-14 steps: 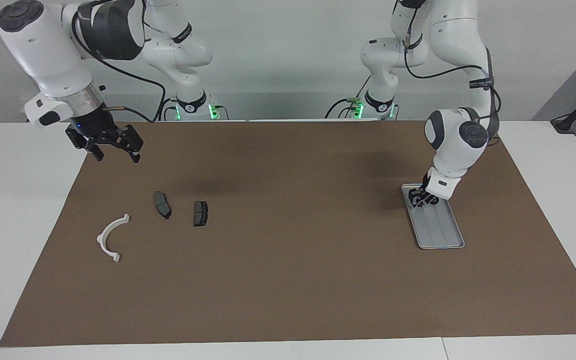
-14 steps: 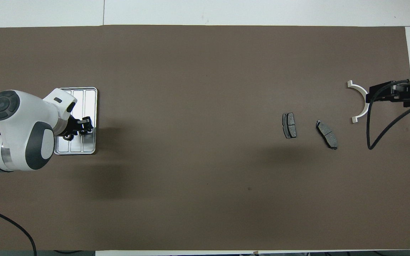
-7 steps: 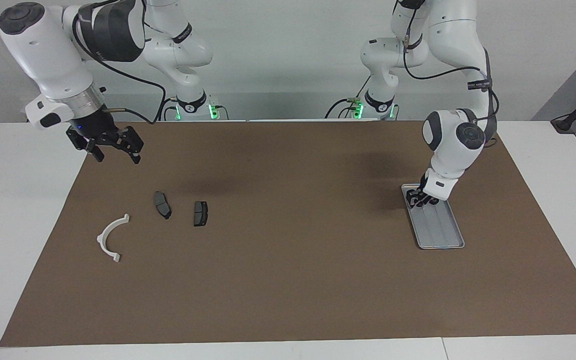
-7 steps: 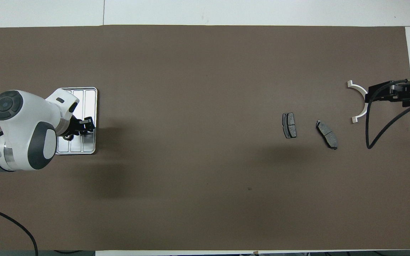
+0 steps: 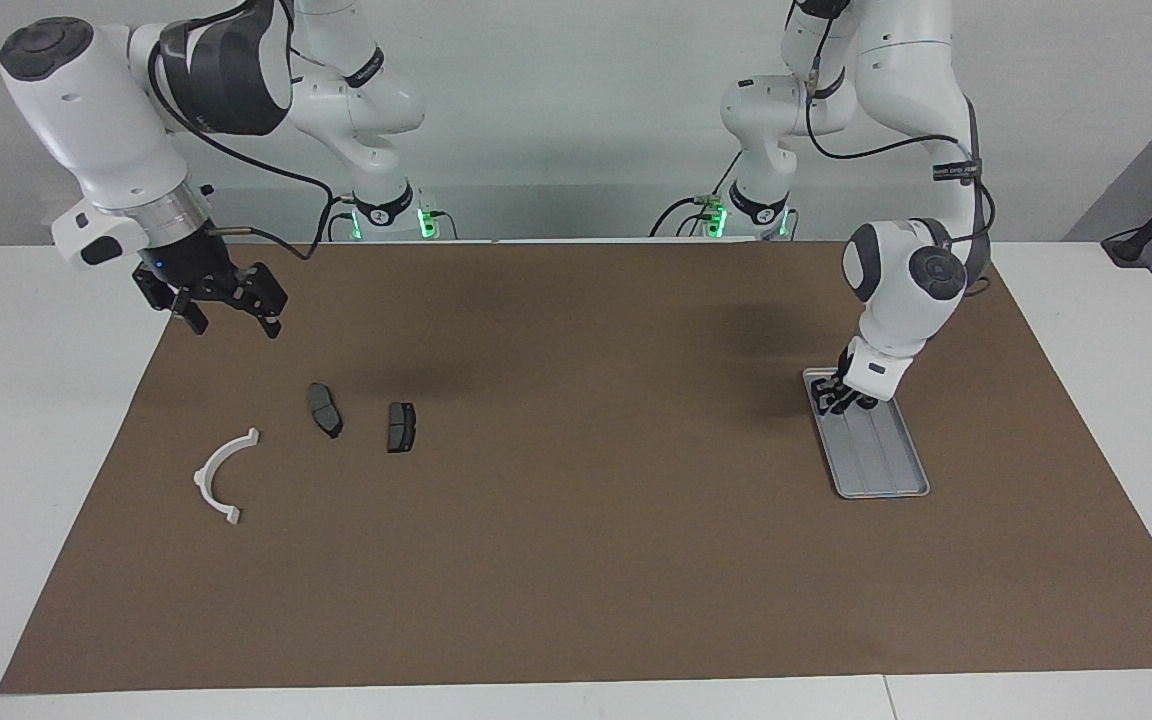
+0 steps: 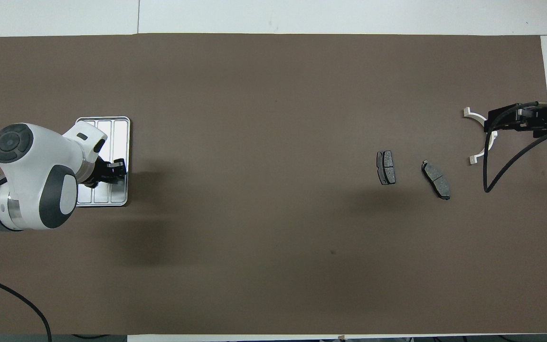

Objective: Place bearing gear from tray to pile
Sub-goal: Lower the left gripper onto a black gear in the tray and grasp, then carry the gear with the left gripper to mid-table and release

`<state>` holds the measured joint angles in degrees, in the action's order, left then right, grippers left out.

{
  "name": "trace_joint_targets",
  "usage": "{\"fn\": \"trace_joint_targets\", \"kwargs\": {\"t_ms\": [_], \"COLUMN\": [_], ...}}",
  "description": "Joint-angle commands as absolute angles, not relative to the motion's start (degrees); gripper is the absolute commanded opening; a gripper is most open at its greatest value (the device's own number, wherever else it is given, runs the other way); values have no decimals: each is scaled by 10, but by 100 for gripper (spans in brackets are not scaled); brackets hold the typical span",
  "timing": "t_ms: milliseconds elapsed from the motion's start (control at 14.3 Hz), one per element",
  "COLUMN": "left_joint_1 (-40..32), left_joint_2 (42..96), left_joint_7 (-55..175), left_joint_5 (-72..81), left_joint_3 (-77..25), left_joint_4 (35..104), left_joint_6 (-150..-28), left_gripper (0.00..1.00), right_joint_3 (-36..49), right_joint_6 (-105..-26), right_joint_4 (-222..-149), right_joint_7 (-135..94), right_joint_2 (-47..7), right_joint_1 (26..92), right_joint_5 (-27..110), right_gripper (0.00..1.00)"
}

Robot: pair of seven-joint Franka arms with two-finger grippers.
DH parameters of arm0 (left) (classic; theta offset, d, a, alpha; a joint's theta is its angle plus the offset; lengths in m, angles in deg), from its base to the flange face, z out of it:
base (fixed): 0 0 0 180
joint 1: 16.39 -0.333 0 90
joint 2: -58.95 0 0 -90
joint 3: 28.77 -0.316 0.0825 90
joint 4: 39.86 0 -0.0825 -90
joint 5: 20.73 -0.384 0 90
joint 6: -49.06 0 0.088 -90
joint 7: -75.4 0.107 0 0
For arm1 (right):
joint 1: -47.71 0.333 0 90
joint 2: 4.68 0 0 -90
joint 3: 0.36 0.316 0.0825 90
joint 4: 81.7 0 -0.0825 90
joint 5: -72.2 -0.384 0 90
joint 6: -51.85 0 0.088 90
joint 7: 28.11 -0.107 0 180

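Observation:
The silver tray (image 5: 886, 470) (image 6: 119, 128) lies toward the left arm's end of the brown mat. My left gripper (image 5: 841, 398) (image 6: 109, 172) is down in the end of the tray nearest the robots. It covers the bearing gear, which is hidden. The pile lies toward the right arm's end: a white half-ring bracket (image 5: 204, 476) (image 6: 476, 155) and two dark brake pads (image 5: 324, 410) (image 5: 400, 427) (image 6: 385, 167) (image 6: 436, 179). My right gripper (image 5: 231, 322) (image 6: 492, 124) hangs open and holds nothing; from overhead it covers part of the bracket.
A brown mat (image 5: 576, 560) covers most of the white table. The right arm's black cable (image 6: 506, 166) loops below its wrist.
The left hand has settled slightly lower into the tray's end nearest the robots. The right gripper has drifted a little across the bracket in the overhead view. The pile's parts have not moved.

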<state>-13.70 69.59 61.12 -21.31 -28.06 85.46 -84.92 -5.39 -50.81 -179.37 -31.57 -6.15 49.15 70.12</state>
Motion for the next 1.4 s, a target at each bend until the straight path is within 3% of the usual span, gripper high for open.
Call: {"fn": "trace_joint_targets", "kwargs": {"t_ms": [0,70,140,488,1116,1326], "left_joint_1": [-134,-136,-135,-124,98,172], "left_joint_2": [693,693,694,709,739,822], "left_joint_7": [616,617,620,599,289,195], "left_joint_5": [-209,-209,-209,-192,-165,-169], "left_joint_3": [-287,-287,-287,-282,-285,-287], "left_joint_4": [869,868,864,771,632,535], "left_joint_6": [-862,-862,-860,-780,-712,-698], "left_gripper": [12,3,1,0,0,0], "right_joint_3": [-52,-52,-52,-52,-54,-54], "right_joint_6": [-521,-521,-521,-512,-519,-526], "right_joint_4": [-1797,-1797,-1798,-1787,-1789,-1792], "right_joint_7": [-302,-302,-301,-298,-276,-256], "right_joint_2": [-63,-63,-63,-65,-68,-74], "right_joint_1": [492,492,491,488,480,466], "right_joint_5": [703,703,703,703,703,703], "right_gripper": [100,100,100,100,100,100]}}
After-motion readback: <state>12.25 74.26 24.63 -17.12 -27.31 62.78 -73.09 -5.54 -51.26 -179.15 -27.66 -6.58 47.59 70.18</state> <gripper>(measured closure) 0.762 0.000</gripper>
